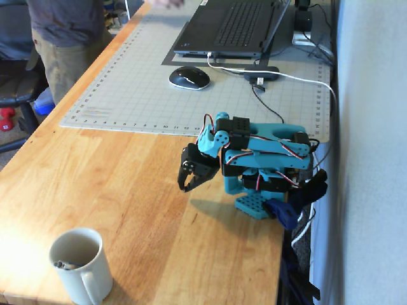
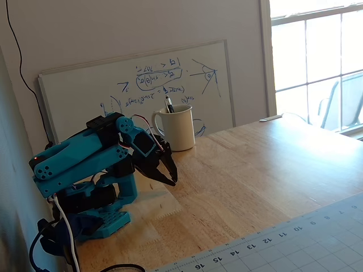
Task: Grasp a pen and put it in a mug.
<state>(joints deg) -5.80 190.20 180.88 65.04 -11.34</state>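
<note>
The cream-white mug [image 1: 81,265] stands at the near left of the wooden table; in a fixed view it stands at the back [image 2: 179,128] before a whiteboard. The dark pen [image 2: 168,104] stands inside the mug, its upper end sticking out above the rim; in a fixed view only its end [image 1: 63,264] shows at the rim. My gripper [image 1: 188,185] hangs folded close to the blue arm base, jaws together and empty, well apart from the mug; it also shows in a fixed view [image 2: 171,180].
A grey cutting mat [image 1: 146,82] covers the far table, with a mouse [image 1: 189,77] and a laptop [image 1: 232,28] on it. A person [image 1: 63,38] stands at the far left. A whiteboard [image 2: 136,90] leans on the wall behind the mug.
</note>
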